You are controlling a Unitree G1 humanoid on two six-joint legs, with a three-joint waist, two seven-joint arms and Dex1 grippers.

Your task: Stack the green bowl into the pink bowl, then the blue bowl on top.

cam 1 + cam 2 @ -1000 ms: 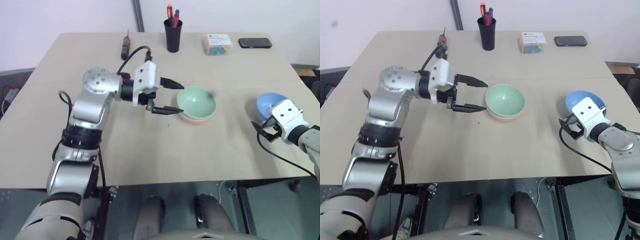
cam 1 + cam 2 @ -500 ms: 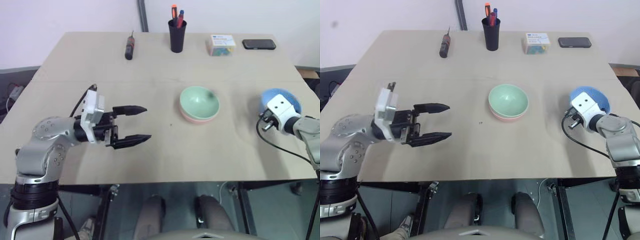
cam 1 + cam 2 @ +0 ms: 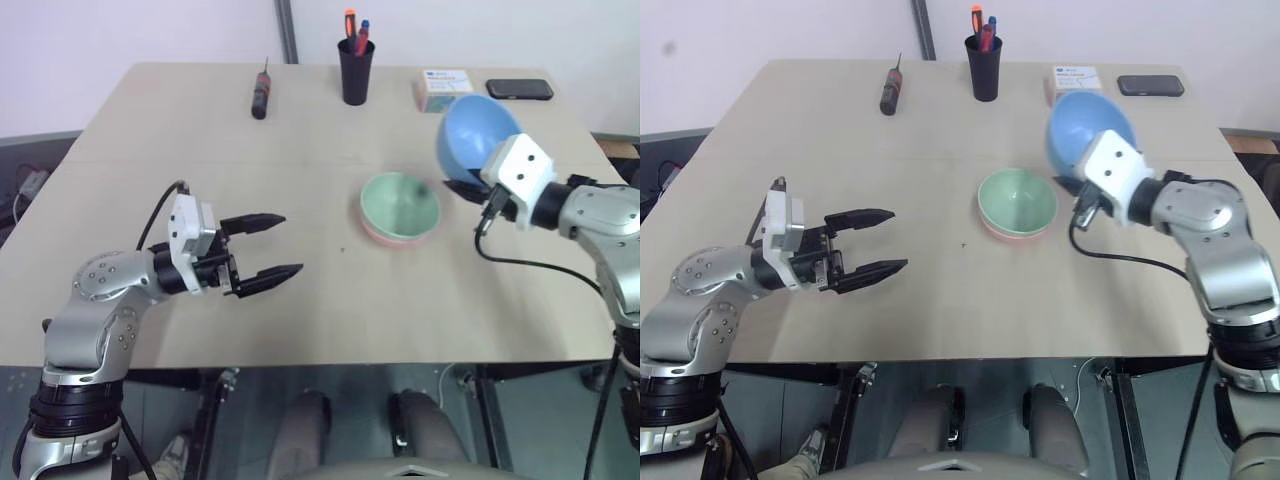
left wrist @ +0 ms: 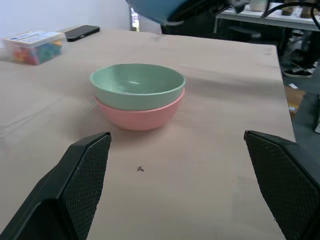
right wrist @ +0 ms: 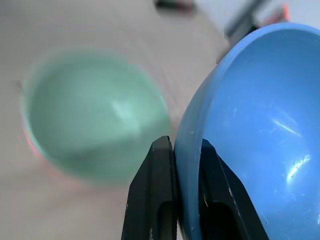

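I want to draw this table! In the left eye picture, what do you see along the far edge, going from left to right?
Screwdriver → black pen cup → little box of colourful bits → black phone.

A pale mint-green bowl (image 3: 399, 203) is sitting in a salmon-pink bowl (image 4: 140, 113), both plain. A sky-blue bowl (image 3: 476, 137) is showing above the beige table (image 3: 330, 300). Black fingers (image 5: 161, 190) are contrasting with a white wrist housing. A black cup (image 3: 352, 73) is showing orange and blue pen tops.
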